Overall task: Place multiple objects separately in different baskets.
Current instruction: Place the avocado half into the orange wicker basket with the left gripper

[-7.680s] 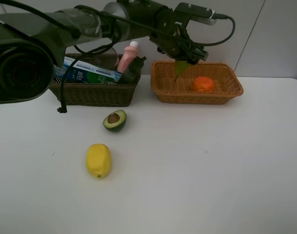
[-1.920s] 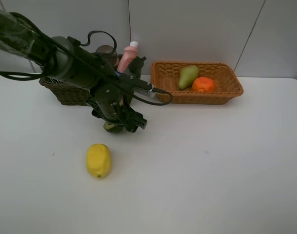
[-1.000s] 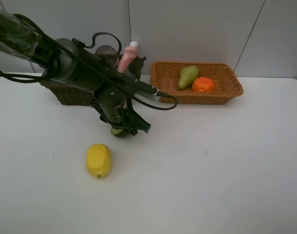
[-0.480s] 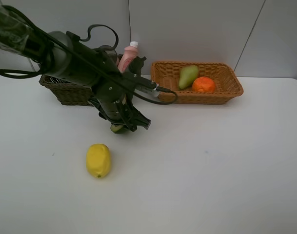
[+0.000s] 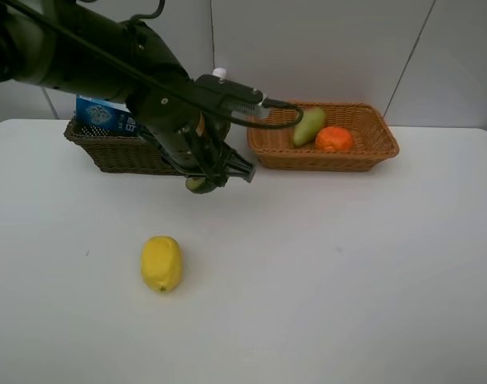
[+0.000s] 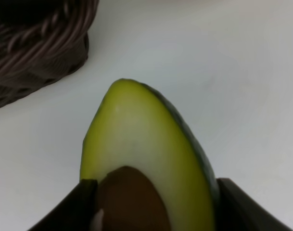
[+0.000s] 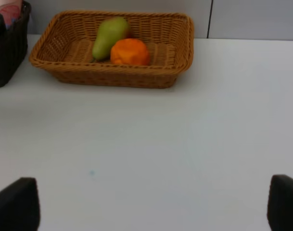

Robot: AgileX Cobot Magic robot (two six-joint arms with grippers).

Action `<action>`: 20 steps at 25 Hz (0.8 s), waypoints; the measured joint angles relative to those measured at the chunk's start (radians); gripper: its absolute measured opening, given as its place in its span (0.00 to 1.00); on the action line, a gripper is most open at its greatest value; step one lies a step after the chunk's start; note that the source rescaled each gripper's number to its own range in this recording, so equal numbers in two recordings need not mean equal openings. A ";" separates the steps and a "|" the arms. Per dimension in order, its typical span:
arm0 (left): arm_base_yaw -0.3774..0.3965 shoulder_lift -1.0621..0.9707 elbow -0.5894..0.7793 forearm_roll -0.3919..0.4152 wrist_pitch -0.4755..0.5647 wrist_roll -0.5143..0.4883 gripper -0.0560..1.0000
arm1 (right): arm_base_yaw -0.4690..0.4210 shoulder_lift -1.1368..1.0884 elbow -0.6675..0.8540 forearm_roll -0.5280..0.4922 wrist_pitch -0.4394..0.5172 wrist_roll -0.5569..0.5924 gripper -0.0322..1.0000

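Note:
My left gripper (image 5: pixel 205 179) is shut on the halved avocado (image 5: pixel 197 185) and holds it just above the table in front of the dark basket (image 5: pixel 119 152). The left wrist view shows the avocado (image 6: pixel 146 144), cut face and pit showing, between the two fingers (image 6: pixel 83 204). The yellow lemon (image 5: pixel 161 262) lies on the table nearer the front. The tan basket (image 5: pixel 363 152) holds the pear (image 5: pixel 307 124) and the orange (image 5: pixel 333 138). The right gripper (image 7: pixel 148 204) is open over bare table, facing the tan basket (image 7: pixel 177 72), pear (image 7: pixel 108 36) and orange (image 7: pixel 129 51).
The toothpaste box (image 5: pixel 107 114) lies in the dark basket, and a pink bottle's white cap (image 5: pixel 220 74) shows behind the left arm. A corner of the dark basket (image 6: pixel 35 48) is close beside the avocado. The dark basket's edge (image 7: pixel 6 48) shows in the right wrist view.
The left arm has lifted the avocado off the table and carried it slightly back and right. The toothpaste box has come into view. The lemon and orange have not moved.

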 joint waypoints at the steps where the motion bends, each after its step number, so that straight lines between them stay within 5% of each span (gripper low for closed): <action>1: -0.007 -0.011 0.000 -0.001 -0.001 0.001 0.65 | 0.000 0.000 0.000 0.000 0.000 0.000 1.00; 12: -0.052 -0.017 -0.157 -0.014 -0.050 0.079 0.65 | 0.000 0.000 0.000 0.000 0.000 0.000 1.00; 20: -0.052 0.131 -0.396 -0.010 -0.068 0.130 0.65 | 0.000 0.000 0.000 0.000 0.000 0.000 1.00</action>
